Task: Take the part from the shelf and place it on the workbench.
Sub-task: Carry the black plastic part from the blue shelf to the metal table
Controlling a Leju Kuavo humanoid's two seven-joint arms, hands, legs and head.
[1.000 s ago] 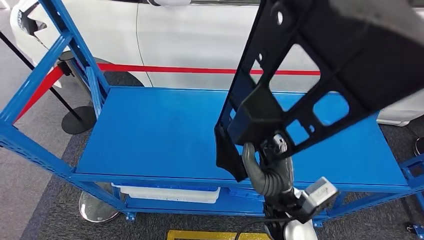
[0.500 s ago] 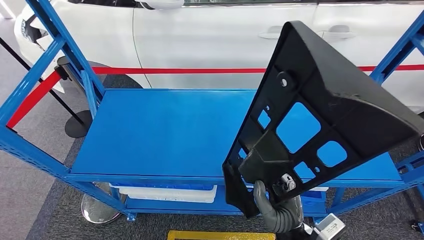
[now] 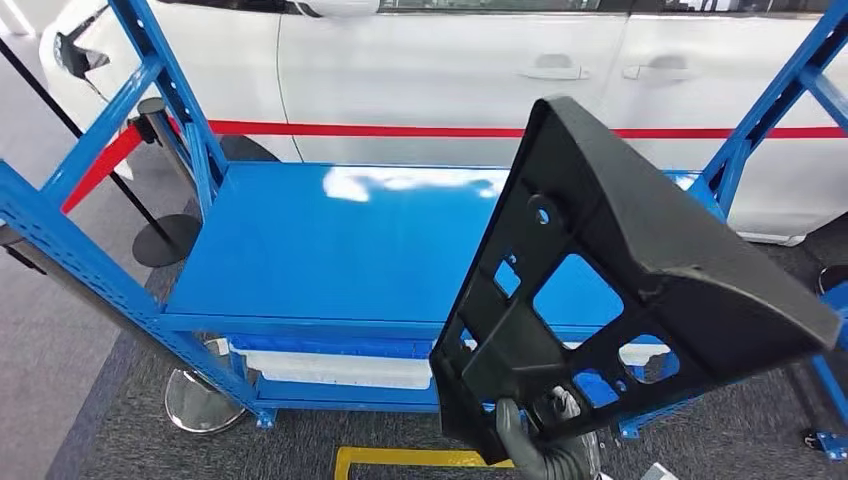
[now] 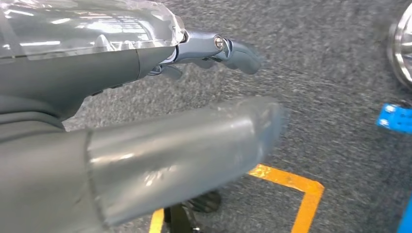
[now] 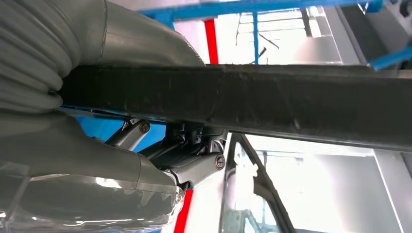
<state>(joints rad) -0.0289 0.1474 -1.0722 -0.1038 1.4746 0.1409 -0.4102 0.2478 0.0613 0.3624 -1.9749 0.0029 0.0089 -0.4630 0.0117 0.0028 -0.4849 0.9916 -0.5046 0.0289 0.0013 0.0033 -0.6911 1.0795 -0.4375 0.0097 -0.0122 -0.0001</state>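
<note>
Part (image 3: pixel 640 260) is off the shelf (image 3: pixel 340 250), gripped low by right hand (image 3: pixel 540 455); left hand (image 4: pixel 145 111) hangs holding nothing. Placing on table remains.

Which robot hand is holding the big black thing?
The right hand grips the black part at its lower end; the left hand hangs over the carpet, holding nothing.

Grey ribbed cover (image 5: pixel 29 58), dark fingers (image 4: pixel 243 51)
</note>
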